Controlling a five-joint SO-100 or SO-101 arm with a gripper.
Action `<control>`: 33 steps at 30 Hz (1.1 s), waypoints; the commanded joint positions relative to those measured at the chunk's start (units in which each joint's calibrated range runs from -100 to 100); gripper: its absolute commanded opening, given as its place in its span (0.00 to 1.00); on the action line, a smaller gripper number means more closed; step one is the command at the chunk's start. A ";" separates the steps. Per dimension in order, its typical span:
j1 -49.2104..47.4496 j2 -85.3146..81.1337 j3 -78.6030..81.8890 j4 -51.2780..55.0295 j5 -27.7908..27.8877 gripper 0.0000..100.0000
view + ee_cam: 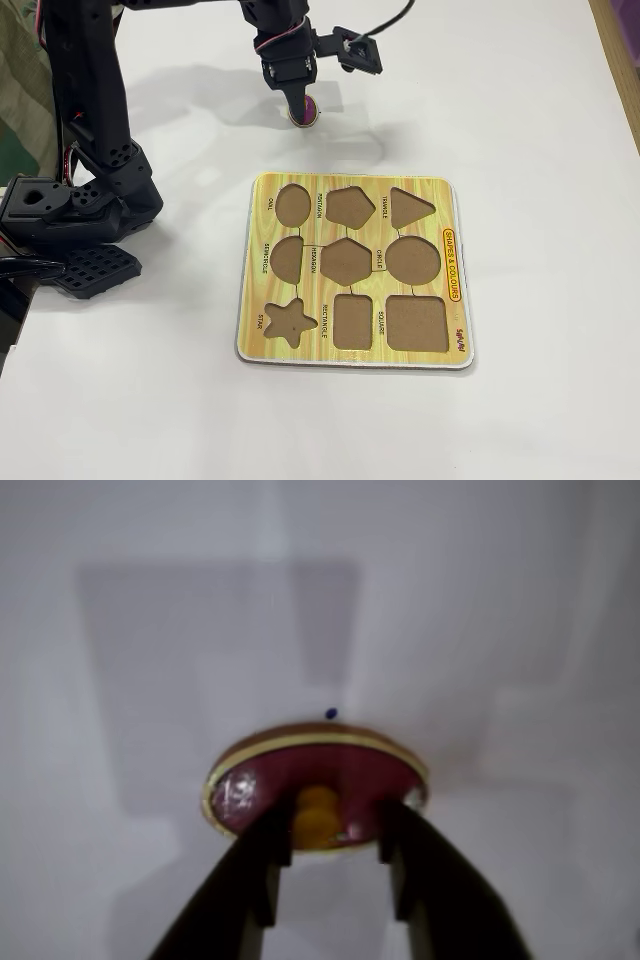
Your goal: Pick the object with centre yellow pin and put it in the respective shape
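In the wrist view the object with centre yellow pin [345,770] is a flat oval piece with a purple face and tan rim, lying on the white table. My gripper [337,820] is open, its two dark fingers standing either side of the yellow knob [316,815]. The left finger is close against the knob and the right one is a little apart from it. In the fixed view the gripper [302,103] is down over the piece [310,112], beyond the board's far edge. The respective shape, the oval cutout [292,204], sits at the far left corner of the yellow board [445,205].
The board holds several other brown cutouts, among them a circle [413,259] and a semicircle [287,255]. The arm's black base [70,215] stands at the left table edge. A tiny blue dot [331,713] marks the table just past the piece.
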 commanded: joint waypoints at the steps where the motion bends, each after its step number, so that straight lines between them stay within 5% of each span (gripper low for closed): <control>1: 0.19 0.49 -0.99 -0.69 0.19 0.02; 18: 0.38 -0.60 0.09 -0.51 0.24 0.01; 33: 9.47 -17.59 12.50 -0.60 0.24 0.01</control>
